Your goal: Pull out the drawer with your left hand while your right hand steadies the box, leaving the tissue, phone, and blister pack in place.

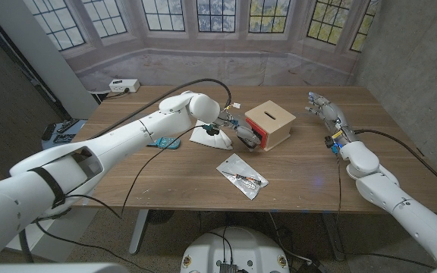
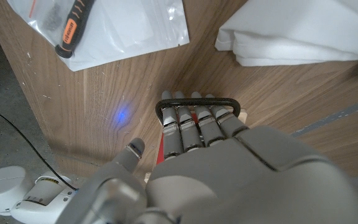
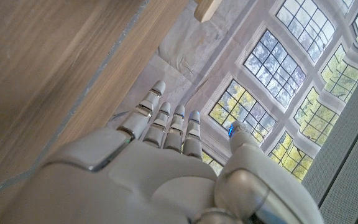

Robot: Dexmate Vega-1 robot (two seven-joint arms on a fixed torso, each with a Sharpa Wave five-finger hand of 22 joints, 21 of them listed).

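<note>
A wooden box [image 1: 276, 121] with a dark slot on top stands at the table's middle. Its red drawer front [image 1: 258, 142] faces my left hand [image 1: 243, 134]. In the left wrist view that hand [image 2: 229, 162] has its fingers [image 2: 194, 124] hooked through the drawer's black handle [image 2: 197, 101]. My right hand [image 1: 326, 111] is open, fingers straight, to the right of the box and apart from it; the right wrist view shows this hand [image 3: 160, 162] and a box corner [image 3: 207, 7]. The white tissue [image 1: 208, 135], teal phone [image 1: 164, 142] and clear blister pack [image 1: 243, 176] lie on the table.
A black cable [image 1: 144, 163] runs over the table's left part. A white power box [image 1: 124, 86] sits behind the table's far left corner. A grey wall [image 1: 416, 68] stands close on the right. The pack [image 2: 104, 28] and tissue [image 2: 297, 37] lie near my left hand.
</note>
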